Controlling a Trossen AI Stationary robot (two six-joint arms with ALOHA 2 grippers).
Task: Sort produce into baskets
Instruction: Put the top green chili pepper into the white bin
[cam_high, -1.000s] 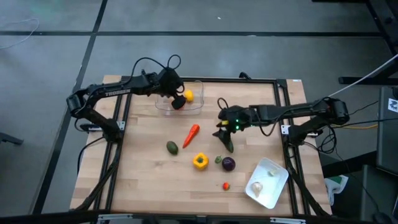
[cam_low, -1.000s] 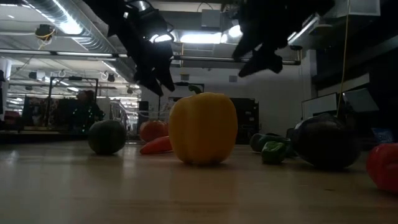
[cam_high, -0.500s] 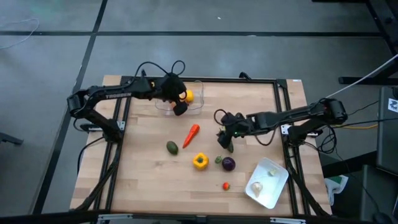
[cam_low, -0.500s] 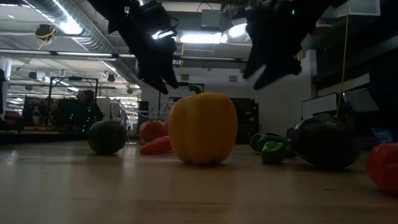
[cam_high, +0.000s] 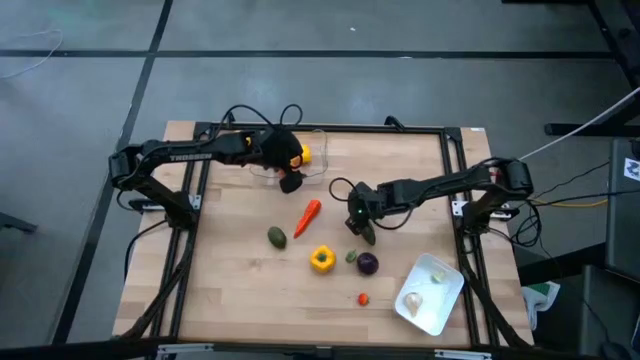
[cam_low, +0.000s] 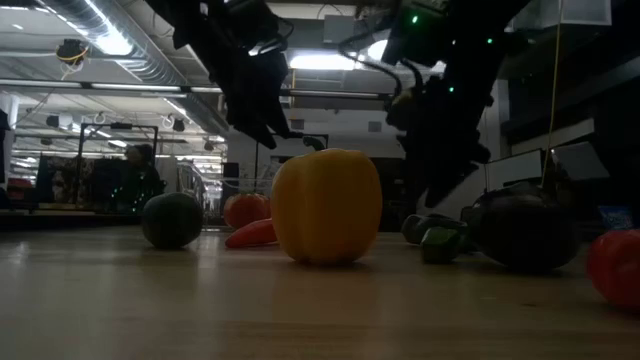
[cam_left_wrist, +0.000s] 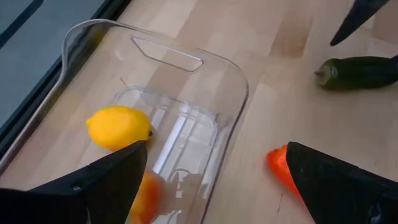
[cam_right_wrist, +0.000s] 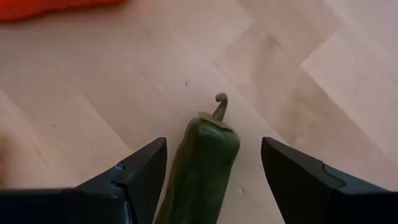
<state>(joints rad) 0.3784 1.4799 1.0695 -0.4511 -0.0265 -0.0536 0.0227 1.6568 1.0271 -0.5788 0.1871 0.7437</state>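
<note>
The clear tub (cam_high: 290, 160) lies directly beneath the left gripper (cam_left_wrist: 211, 180), holding a yellow lemon (cam_left_wrist: 118, 127) and an orange piece; the fingers stand wide apart and empty, consistent with a completed drop. The white tray (cam_high: 430, 292) sits well away from the right gripper (cam_right_wrist: 199, 174), beyond the purple ball (cam_high: 368, 263). The right gripper's fingers are spread wide, one on each side of the green pepper (cam_right_wrist: 199, 162), not gripping it, still too high for closing to clamp its body. The red carrot-like piece (cam_high: 308, 213) lies between both grippers.
</note>
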